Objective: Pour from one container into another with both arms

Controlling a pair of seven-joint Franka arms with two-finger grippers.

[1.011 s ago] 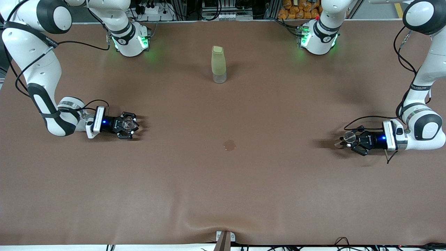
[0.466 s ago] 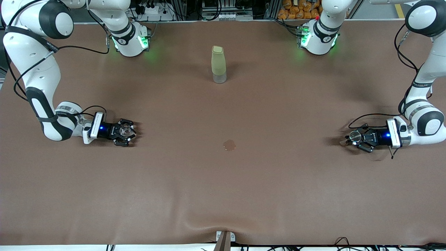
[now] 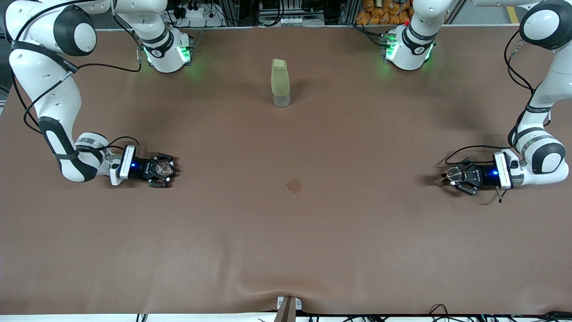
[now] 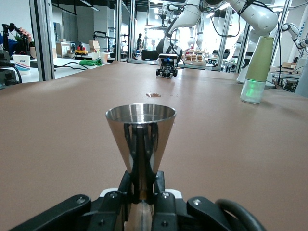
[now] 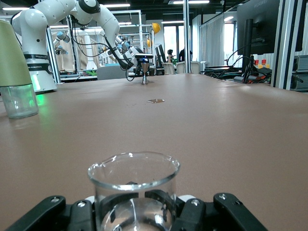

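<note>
Glass first: I have the right gripper closed around the tumbler low over the right arm's end of the surface; it looks brittle and slick, best held round its base. My left gripper pinches the light, stiff steel jigger at its waist. Between them lies a small disc; farther off, the green bottle stands clear.

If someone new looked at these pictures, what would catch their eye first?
The two arms, low at either end of the table: the right pincer grips a clear glass tumbler, the left pincer a steel jigger. A tall green bottle stands alone midway between their bases.
</note>
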